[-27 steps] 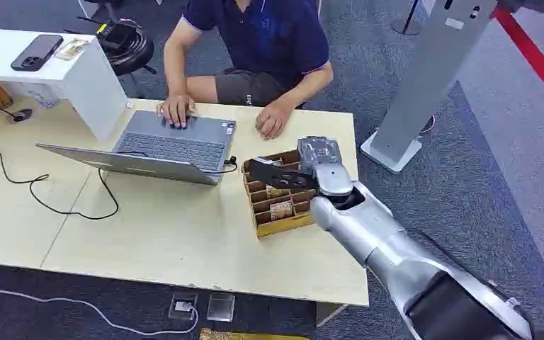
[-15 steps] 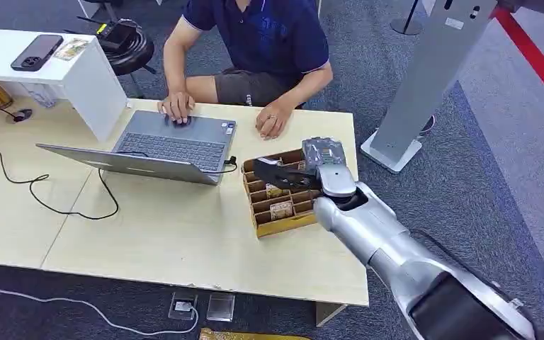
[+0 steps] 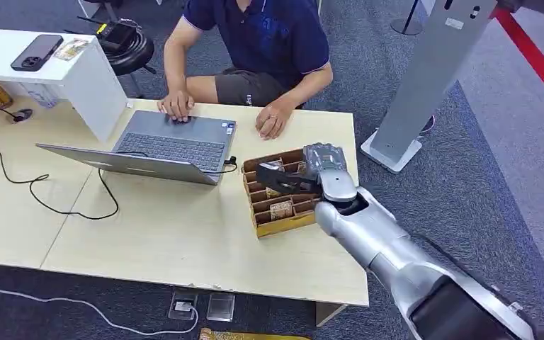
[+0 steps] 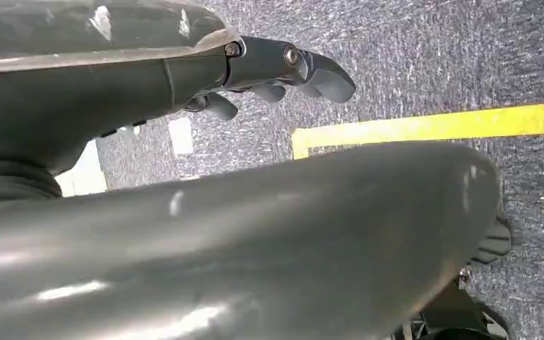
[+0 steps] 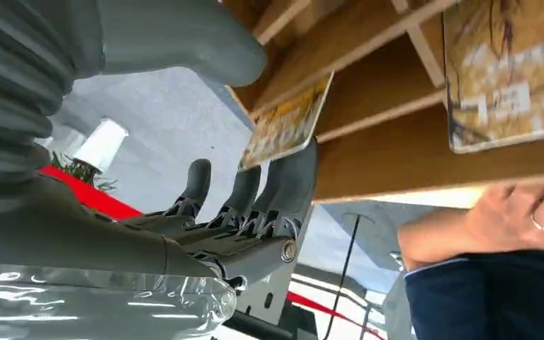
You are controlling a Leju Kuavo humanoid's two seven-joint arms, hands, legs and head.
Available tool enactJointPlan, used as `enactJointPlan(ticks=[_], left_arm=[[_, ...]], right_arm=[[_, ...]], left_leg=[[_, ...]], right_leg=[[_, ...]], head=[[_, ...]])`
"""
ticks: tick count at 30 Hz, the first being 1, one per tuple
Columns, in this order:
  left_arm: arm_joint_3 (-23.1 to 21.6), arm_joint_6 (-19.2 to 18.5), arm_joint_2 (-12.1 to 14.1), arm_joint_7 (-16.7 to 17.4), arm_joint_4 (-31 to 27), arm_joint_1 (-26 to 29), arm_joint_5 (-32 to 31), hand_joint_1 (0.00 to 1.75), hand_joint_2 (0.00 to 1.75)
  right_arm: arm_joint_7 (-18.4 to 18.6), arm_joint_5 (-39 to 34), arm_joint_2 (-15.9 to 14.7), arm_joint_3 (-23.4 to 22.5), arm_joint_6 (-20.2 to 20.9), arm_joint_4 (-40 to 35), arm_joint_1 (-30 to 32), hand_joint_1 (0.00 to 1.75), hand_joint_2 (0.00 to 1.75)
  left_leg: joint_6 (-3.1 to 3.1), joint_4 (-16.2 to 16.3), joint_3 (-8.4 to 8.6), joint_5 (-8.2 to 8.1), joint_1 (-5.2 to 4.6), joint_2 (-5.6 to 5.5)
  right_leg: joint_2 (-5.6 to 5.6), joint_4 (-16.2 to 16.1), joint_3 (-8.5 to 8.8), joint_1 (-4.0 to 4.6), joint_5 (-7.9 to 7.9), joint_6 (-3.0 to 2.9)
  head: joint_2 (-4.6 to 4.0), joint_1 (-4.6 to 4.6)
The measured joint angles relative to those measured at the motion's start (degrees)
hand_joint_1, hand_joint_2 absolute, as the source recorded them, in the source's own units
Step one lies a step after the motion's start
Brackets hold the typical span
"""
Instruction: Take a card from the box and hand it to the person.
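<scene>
At the table's right end, the right hand [image 3: 294, 178] reaches into the divided box [image 3: 278, 194], its fingers [image 5: 290, 185] touching one card [image 5: 287, 125] that stands in its slot, not lifted. Whether it grips, I cannot tell. Lifting and handing to the person [image 3: 258, 42] are left, I think.

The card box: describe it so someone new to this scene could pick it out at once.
On the pale wooden table, look right of the open laptop, near the seated person's hand. The card box is a brown tray split by slats into narrow compartments holding cards, with the robot's right hand over it.
</scene>
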Motion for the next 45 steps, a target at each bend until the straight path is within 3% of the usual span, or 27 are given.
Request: enactJointPlan(ticks=[8, 9, 10, 13, 18, 22, 39, 45], left_arm=[[0.0, 0.0, 0.0, 0.0, 0.0, 0.0, -0.1, 0.0, 0.0], [0.0, 0.0, 0.0, 0.0, 0.0, 0.0, -0.1, 0.0, 0.0], [0.0, 0.0, 0.0, 0.0, 0.0, 0.0, -0.1, 0.0, 0.0], [0.0, 0.0, 0.0, 0.0, 0.0, 0.0, -0.1, 0.0, 0.0], [0.0, 0.0, 0.0, 0.0, 0.0, 0.0, -0.1, 0.0, 0.0], [0.0, 0.1, 0.0, -0.1, 0.0, 0.0, 0.0, 0.0, 0.0], [0.0, 0.6, 0.0, -1.6, 0.0, 0.0, 1.3, 0.0, 0.0], [0.0, 0.7, 0.0, -1.6, 0.0, 0.1, 1.9, 0.0, 0.0]], right_arm=[[0.5, 0.0, -0.2, 0.0, 0.2, 0.0, 0.1, 0.96, 1.75], [0.5, 0.0, -0.3, 0.0, 0.2, 0.0, 0.1, 1.03, 1.75], [0.5, 0.0, -0.3, 0.0, 0.2, -0.1, 0.2, 1.22, 1.75], [0.6, 0.0, -0.5, 0.0, 0.2, -0.3, 0.2, 1.36, 1.75], [0.6, 0.0, -0.5, 0.0, 0.2, -0.5, 0.2, 1.4, 1.75], [0.6, 0.0, -0.5, 0.0, 0.1, -0.6, 0.2, 1.54, 1.75], [-0.2, -0.1, -0.6, -0.1, -2.0, -2.1, 0.2, 1.54, 1.75], [3.0, -0.2, -2.8, -2.0, -4.2, -11.2, 2.7, 1.54, 1.75]], left_leg=[[0.0, 0.0, 0.01, 0.0, 0.0, 0.0], [0.0, 0.0, 0.0, 0.0, 0.0, 0.0], [0.0, 0.0, 0.0, 0.0, 0.0, 0.0], [0.0, 0.0, 0.0, 0.0, 0.0, 0.0], [0.0, 0.0, 0.0, 0.0, 0.0, 0.0], [0.0, 0.0, 0.0, 0.0, 0.0, 0.0], [0.0, 0.0, 0.0, 0.0, 0.0, 0.0], [0.0, 0.0, 0.03, 0.0, 0.0, 0.0]], right_leg=[[0.0, 0.0, 0.0, 0.0, 0.0, 0.0], [0.0, 0.0, 0.0, 0.0, 0.0, 0.0], [0.0, 0.0, 0.0, 0.0, 0.0, 0.0], [0.0, 0.0, 0.0, 0.0, 0.0, 0.0], [0.0, 0.0, 0.0, 0.0, 0.0, 0.0], [0.0, 0.0, 0.0, 0.0, 0.0, 0.0], [0.01, 0.0, 0.0, 0.0, 0.0, 0.0], [0.0, 0.0, 0.01, 0.0, 0.0, 0.0]], head=[[0.0, 0.02], [0.0, 0.02], [0.0, 0.0], [0.0, 0.02], [0.0, -0.02], [0.0, 0.0], [0.0, -0.02], [0.0, -0.04]])
